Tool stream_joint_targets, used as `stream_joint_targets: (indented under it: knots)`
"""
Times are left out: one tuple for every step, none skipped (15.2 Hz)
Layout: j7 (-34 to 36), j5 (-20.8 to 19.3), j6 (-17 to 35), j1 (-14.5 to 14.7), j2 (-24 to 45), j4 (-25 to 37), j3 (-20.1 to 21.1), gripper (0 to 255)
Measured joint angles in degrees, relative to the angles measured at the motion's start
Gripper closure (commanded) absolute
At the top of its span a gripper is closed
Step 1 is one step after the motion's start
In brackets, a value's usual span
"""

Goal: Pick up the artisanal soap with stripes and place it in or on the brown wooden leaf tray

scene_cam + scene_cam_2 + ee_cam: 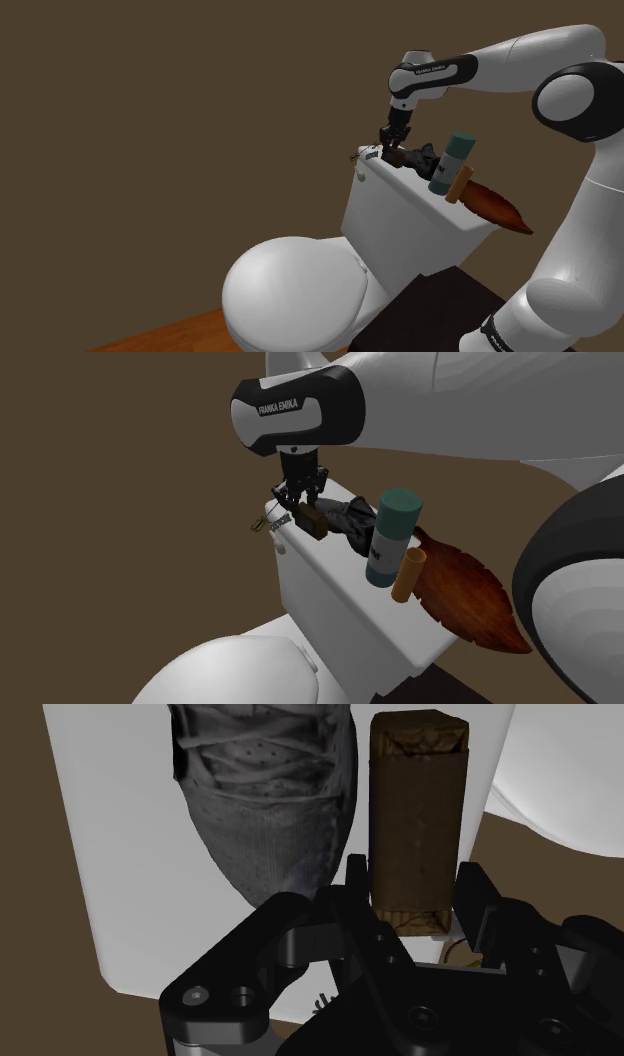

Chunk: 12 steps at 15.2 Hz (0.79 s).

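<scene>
On the toilet tank (400,235), well apart from the brown leaf tray (497,206), the soap (418,824) sits beside a grey shoe (270,794). The brown, banded bar looks stiff, light and perhaps slick. The gripper (412,894) pinches its long flat sides near one end.

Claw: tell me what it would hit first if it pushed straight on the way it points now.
Most likely the brown soap bar. It lies directly in line with the claw, on the white toilet tank lid beside the grey shoe. The lid would come next, just beneath it.
</scene>
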Motion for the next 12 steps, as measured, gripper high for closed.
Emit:
stream_joint_targets:
  knots:
    - [-0.04, -0.01, -0.32, -0.03, -0.03, 0.26, -0.02, 255]
    - [0.02, -0.04, -0.89, 0.01, -0.16, 0.68, -0.01, 255]
    - [-0.02, -0.05, -1.40, -0.01, -0.23, 1.13, -0.03, 255]
    - [0.02, -0.07, -2.21, 0.01, -0.32, 1.83, -0.02, 255]
    - [0.06, -0.10, -2.98, 0.03, -0.43, 2.51, -0.01, 255]
    - [-0.02, -0.09, -3.73, -0.02, -0.40, 3.28, -0.04, 255]
    - [-0.07, -0.11, -4.44, -0.05, -0.48, 3.92, -0.07, 255]
    - [-0.04, -0.12, -5.15, -0.04, -0.56, 4.54, -0.07, 255]
    - [-0.05, -0.15, -5.97, -0.04, -0.68, 5.25, -0.08, 255]
    - [-0.05, -0.18, -6.64, -0.04, -0.85, 5.77, -0.09, 255]
    - [0.00, -0.18, -7.35, -0.01, -0.77, 6.55, -0.07, 255]
    - [-0.08, -0.17, -8.18, -0.06, -0.80, 7.36, -0.10, 255]
